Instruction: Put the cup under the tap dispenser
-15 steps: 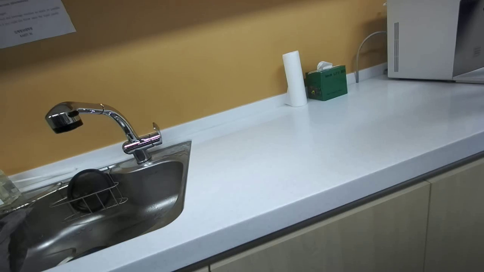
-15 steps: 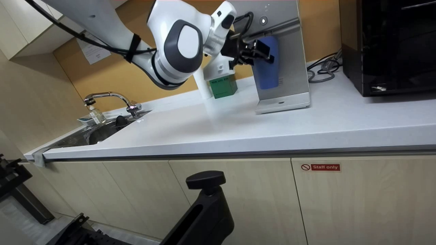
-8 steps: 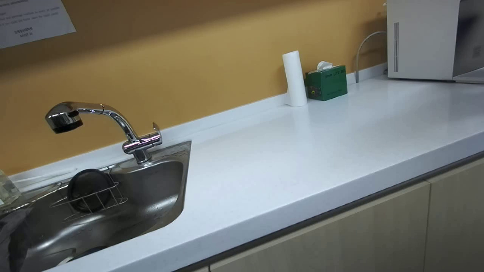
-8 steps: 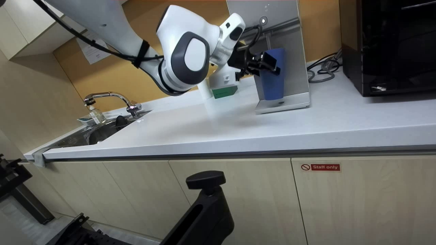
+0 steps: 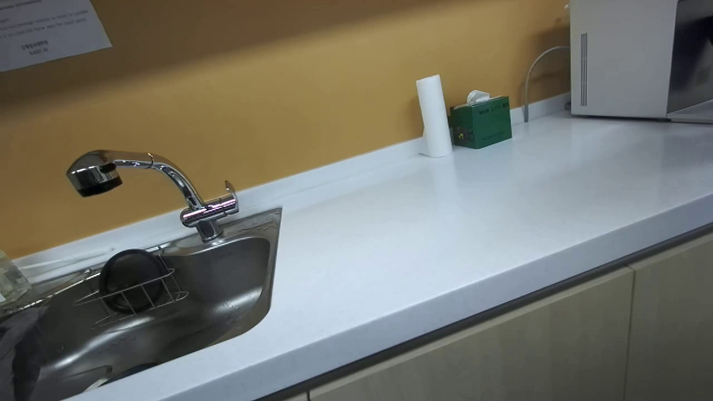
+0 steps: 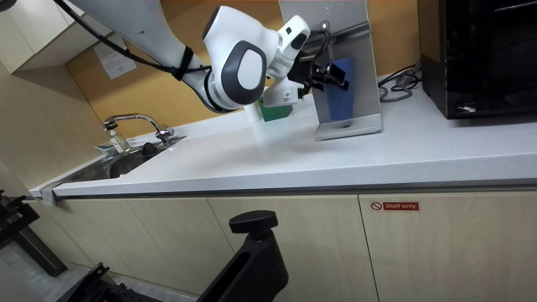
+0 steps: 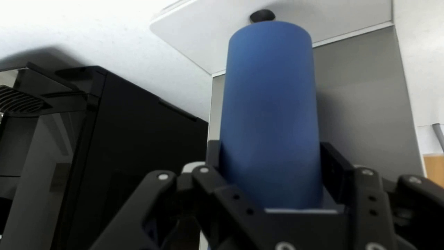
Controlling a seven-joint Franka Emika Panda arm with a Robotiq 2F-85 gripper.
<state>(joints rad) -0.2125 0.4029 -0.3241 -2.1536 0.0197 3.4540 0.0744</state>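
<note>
While tool (image 7: 270,159) grips cup (image 7: 269,90), label (image 6: 395,206) reads "Staff only"; notice (image 5: 50,33) blurred.

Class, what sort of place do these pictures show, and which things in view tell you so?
Most likely a staff kitchenette, perhaps in a workplace: a metal sink is set into a long white counter, and a "Staff only" sign marks a cabinet door below.

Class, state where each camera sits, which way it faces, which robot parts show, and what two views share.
Wrist view: behind the gripper, angled down at the blue cup; both fingers show.
In an exterior view: before the counter, facing the wall; arm and gripper show.
In an exterior view: near the sink, looking across the counter; no arm clearly shows.
Both exterior views share sink and tissue box.
</note>
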